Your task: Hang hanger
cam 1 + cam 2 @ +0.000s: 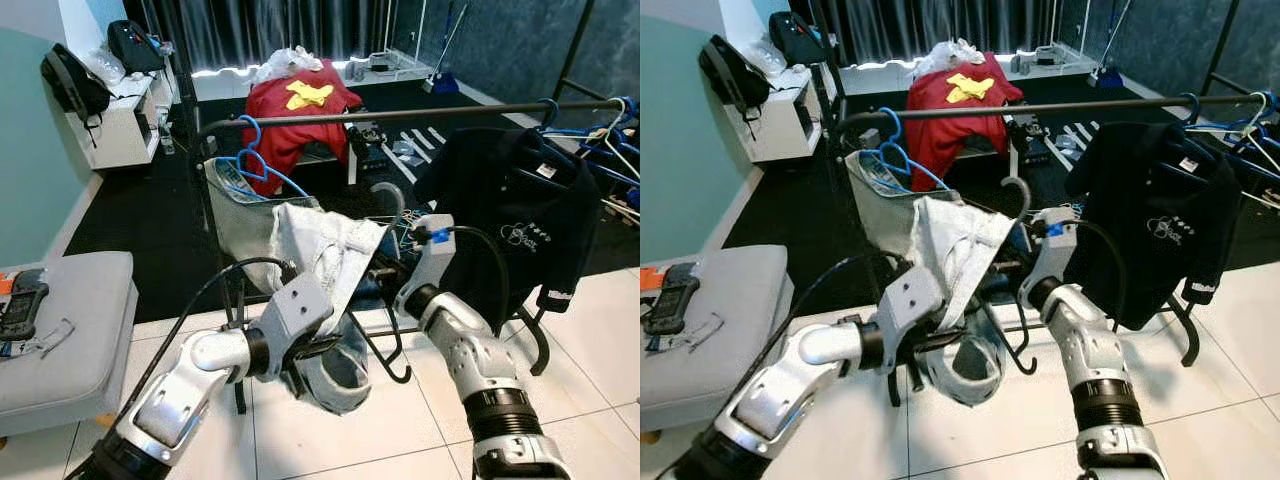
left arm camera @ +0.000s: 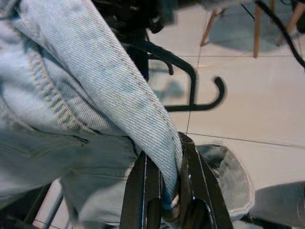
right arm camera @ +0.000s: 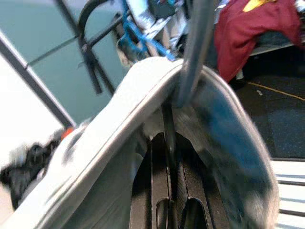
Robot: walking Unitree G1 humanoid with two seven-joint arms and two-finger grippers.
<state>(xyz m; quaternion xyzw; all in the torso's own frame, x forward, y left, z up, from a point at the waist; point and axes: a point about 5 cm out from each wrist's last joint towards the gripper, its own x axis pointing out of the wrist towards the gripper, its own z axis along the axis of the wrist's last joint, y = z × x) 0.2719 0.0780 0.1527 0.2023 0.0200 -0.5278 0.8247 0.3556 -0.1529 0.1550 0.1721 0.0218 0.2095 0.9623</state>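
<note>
Left wrist view: our left gripper [image 2: 164, 191] pinches the light denim jeans [image 2: 81, 114]; our right gripper [image 3: 167, 191] is closed on the hanger [image 1: 1018, 205] — held below the rail [image 1: 470, 113], so the hook can go up.

The black shirt [image 1: 525, 205] hanging on the rail carries a small white printed emblem with lettering on its chest and a white neck label, but both are too small and blurred to read.

The pale jeans [image 1: 325, 265] drape over the hanger [image 1: 1015, 215] — most of its frame hidden — and the right wrist view is blurred.
</note>
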